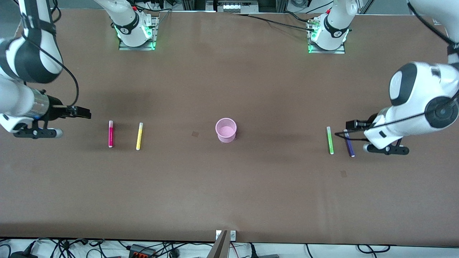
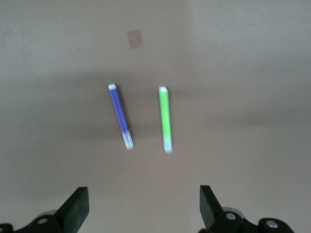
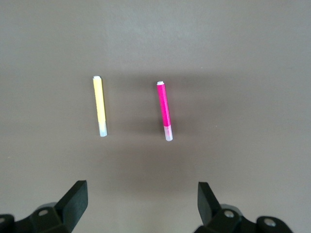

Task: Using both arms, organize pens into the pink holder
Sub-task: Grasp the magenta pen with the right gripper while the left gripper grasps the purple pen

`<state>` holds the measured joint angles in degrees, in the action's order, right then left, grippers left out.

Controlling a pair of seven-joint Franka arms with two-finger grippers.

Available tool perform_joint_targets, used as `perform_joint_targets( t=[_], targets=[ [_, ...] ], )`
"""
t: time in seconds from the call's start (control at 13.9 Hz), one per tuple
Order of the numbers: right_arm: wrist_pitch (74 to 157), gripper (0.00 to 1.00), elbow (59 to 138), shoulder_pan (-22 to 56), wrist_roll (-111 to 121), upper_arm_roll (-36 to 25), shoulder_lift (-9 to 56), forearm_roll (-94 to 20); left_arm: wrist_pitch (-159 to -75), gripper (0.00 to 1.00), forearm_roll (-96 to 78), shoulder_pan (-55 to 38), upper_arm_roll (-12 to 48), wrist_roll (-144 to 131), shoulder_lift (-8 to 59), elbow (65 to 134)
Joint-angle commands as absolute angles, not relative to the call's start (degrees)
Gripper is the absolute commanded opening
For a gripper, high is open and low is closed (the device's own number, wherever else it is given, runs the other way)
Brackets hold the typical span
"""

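1. The desk (image 1: 229,193) is covered in plain brown, and the pink cup (image 1: 226,130) stands upright near its middle with nothing in it.
2. Toward the right arm's end lie the magenta pen (image 1: 110,134) and the yellow pen (image 1: 139,136), side by side and apart, both flat on the desk; the yellow one is the closer of the two to the cup.
3. Toward the left arm's end lie the green pen (image 1: 330,140) and the purple pen (image 1: 349,143), also flat and side by side with a small gap; the green one is the closer to the cup.
4. All four pens lie roughly in a row with the cup, well apart from it.
5. The right gripper (image 1: 84,113) hangs over the desk just outward of the magenta pen, its jaws wide and holding nothing.
6. In the right wrist view both fingers (image 3: 75,201) show spread at the edge, with the yellow pen (image 3: 99,106) and magenta pen (image 3: 164,111) on the desk below, untouched.
7. The left gripper (image 1: 353,124) hangs over the desk right by the purple pen, its jaws wide and holding nothing.
8. In the left wrist view the fingers (image 2: 77,208) stand spread, with the purple pen (image 2: 120,116) and green pen (image 2: 165,119) lying below, untouched.
9. A small darker square mark (image 1: 195,134) shows on the desk beside the cup, and another (image 1: 343,173) nearer the front camera than the purple pen.
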<state>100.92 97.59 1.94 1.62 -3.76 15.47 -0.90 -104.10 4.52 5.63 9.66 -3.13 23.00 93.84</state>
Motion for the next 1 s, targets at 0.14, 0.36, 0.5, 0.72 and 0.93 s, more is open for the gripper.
perform_joint_targets(
  t=[0.14, 0.36, 0.5, 0.72, 0.93],
  targets=[
    [104.30, 1.00, 97.73, 1.23, 0.53, -3.95, 21.96, 0.09, -116.08, 1.00, 6.15, 10.37, 10.11, -2.72, 35.05, 91.93],
    [111.16, 1.00, 97.73, 0.18, 1.41, -3.96, 26.27, 0.18, -118.82, 1.00, 6.15, 10.63, 10.02, -2.64, 36.56, 94.12],
    [115.73, 1.00, 97.73, 0.18, 1.41, -3.96, 29.25, 0.18, -121.19, 0.97, 6.24, 11.42, 10.02, -2.64, 38.92, 94.66],
    [120.49, 1.00, 97.82, 0.61, 1.67, -3.96, 34.09, 0.18, -123.04, 0.82, 6.24, 12.39, 10.02, -0.36, 40.16, 94.66],
    [121.90, 1.00, 97.74, 1.05, 2.37, -3.96, 36.99, 0.18, -123.57, 0.68, 6.15, 12.57, 10.02, -0.26, 41.65, 94.66]
  ],
)
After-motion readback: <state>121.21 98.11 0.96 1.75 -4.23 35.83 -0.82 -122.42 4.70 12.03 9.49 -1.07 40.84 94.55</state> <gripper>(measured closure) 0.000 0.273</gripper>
